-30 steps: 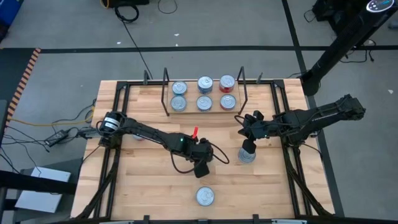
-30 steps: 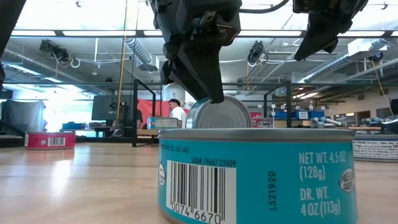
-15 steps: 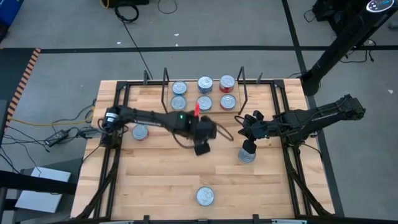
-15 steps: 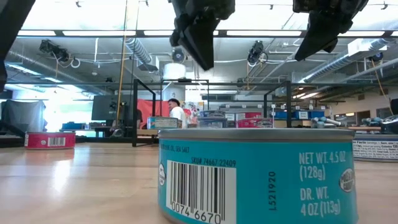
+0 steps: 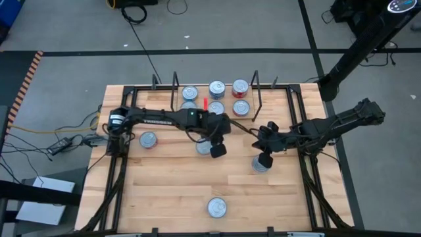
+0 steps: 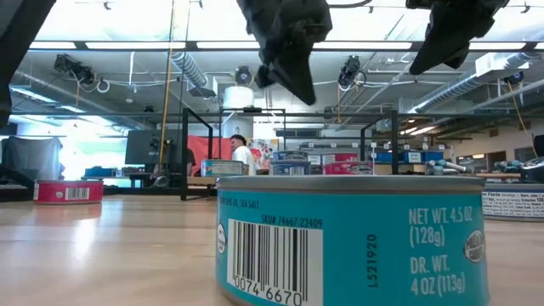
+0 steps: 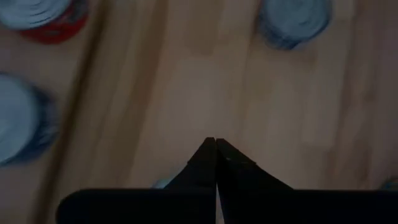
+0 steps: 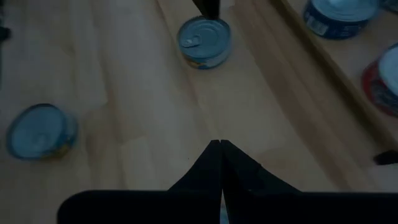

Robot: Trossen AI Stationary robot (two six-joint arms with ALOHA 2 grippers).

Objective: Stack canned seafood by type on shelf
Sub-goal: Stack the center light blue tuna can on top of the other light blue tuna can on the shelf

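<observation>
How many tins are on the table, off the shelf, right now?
4: one tin at the far left, one beside the left hand, one under the right hand, one alone at the front. The arms may hide others.

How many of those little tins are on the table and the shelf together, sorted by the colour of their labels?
Red-label tins: 3
Blue-label tins: 7
Total: 10
</observation>
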